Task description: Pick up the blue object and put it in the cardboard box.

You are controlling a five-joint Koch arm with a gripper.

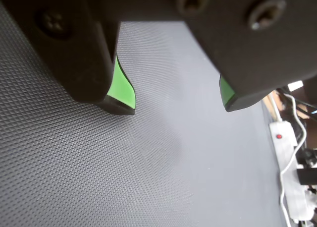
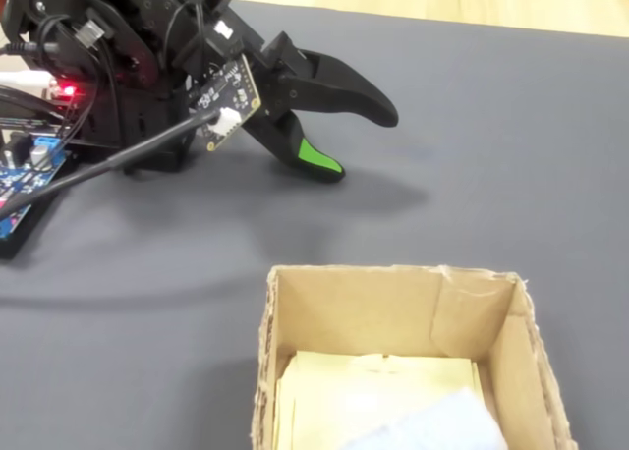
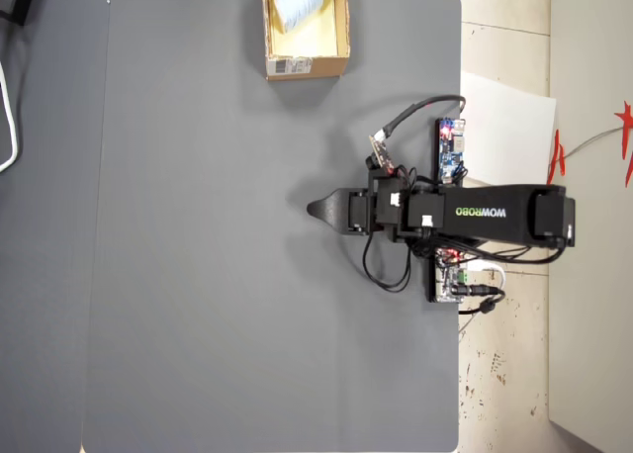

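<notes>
Lying inside the cardboard box [image 3: 306,59], well apart from the end effector [image 3: 318,210] in the overhead view: the blue object [image 3: 296,5]. Hovering low over the dark surface [image 2: 511,136] in the fixed view, jaws spread and gripping nothing, green pads [image 1: 124,85] facing an empty gap in the wrist view.

Hand [image 2: 366,140] empty, jaws well apart, low and angled down from the folded arm [image 3: 495,214].

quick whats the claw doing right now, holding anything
Claw: open, holding nothing; only bare mat shows between its green-padded tips.
</notes>
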